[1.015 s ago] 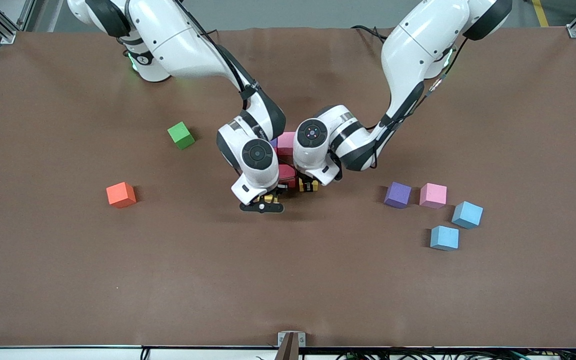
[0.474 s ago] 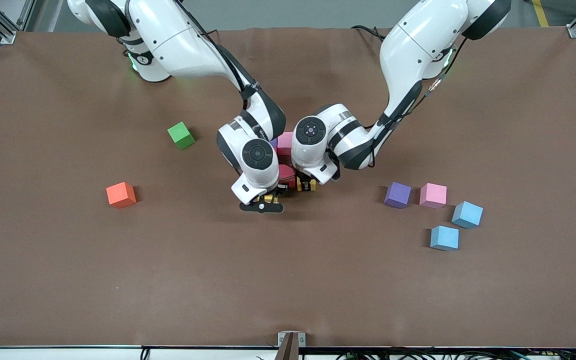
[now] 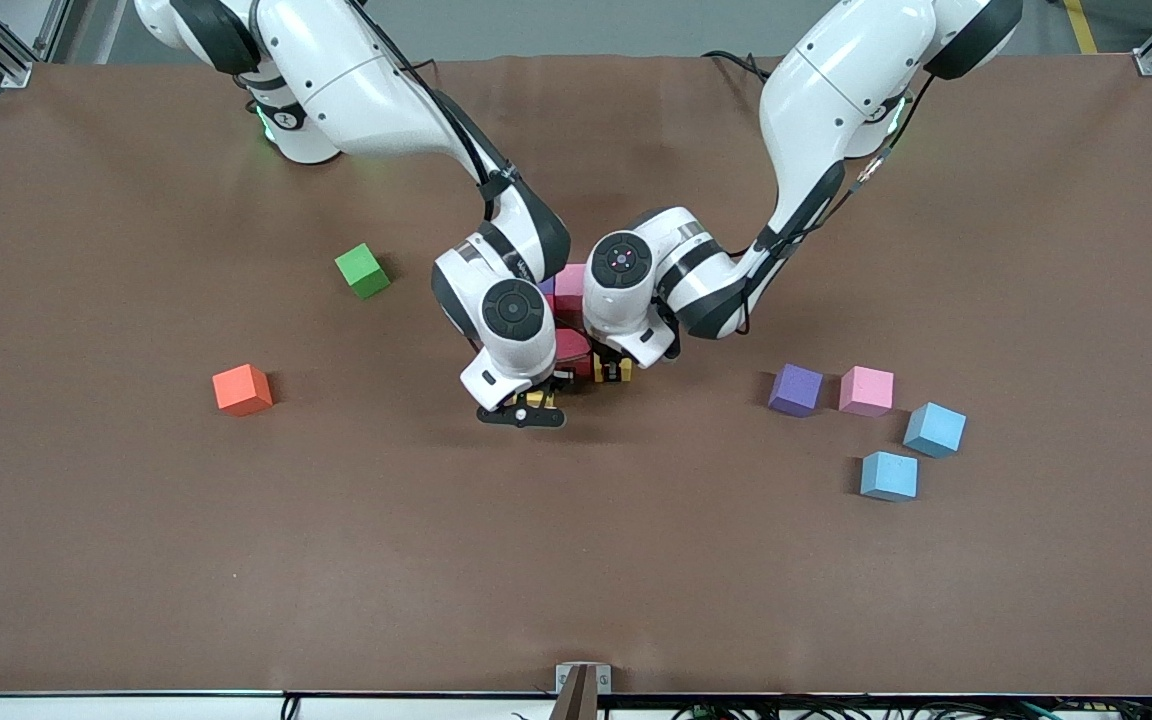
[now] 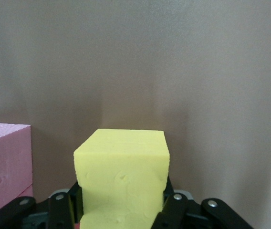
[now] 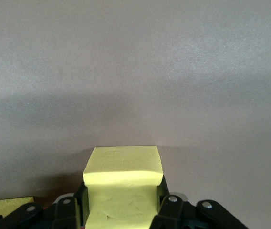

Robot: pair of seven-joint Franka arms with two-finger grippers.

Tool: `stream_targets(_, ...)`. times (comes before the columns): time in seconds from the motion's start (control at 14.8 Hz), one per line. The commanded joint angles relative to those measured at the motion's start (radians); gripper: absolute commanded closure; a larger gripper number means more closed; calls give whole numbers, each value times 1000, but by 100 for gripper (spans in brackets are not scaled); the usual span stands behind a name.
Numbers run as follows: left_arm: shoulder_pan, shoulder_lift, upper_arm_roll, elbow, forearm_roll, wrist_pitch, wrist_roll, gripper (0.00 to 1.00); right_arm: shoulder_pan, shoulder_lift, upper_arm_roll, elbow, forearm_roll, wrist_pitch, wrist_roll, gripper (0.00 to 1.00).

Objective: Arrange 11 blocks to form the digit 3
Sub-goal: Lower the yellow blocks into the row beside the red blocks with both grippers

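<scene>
Mid-table, the left end effector (image 4: 121, 210) gripped one yellow block (image 4: 122, 181) and the right end effector (image 5: 122, 210) gripped another yellow block (image 5: 123, 186), both beside the red block (image 3: 574, 350) and pink block (image 3: 570, 283) of the started digit.

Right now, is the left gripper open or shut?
Shut on a yellow block: the left gripper has its black fingers pressed against both sides of it.

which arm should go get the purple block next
Probably the left arm. The purple block lies toward its end of the table, beside the pink block. But the left gripper is shut on a yellow block, as is the right gripper on another, so it must release first.
</scene>
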Motion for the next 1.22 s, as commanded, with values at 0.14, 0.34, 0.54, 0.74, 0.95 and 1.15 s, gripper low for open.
stream_targets(0.14, -6, -23, 8, -59, 26, 27, -8, 62, -6, -2, 0, 8, -5, -2, -19, 97)
stream_targets(0.34, -6, -24, 6, -70, 26, 27, -8, 62, -4, -2, 0, 7, -5, -5, -21, 97)
stream_targets(0.54, -7, -26, 6, -75, 26, 27, -11, 62, 0, -5, 0, 1, -5, -9, -18, 97)
stream_targets(0.74, -18, -26, 5, -73, 26, 27, -17, 62, 5, -5, 0, -1, -5, -15, -16, 97)
stream_targets(0.95, -23, -24, 5, -73, 24, 27, -18, 62, 7, -5, 0, -13, -5, -12, -18, 97)
stream_targets(1.15, -24, -23, 5, -73, 24, 27, -21, 62, 8, -5, 0, -13, -5, -11, -18, 97)
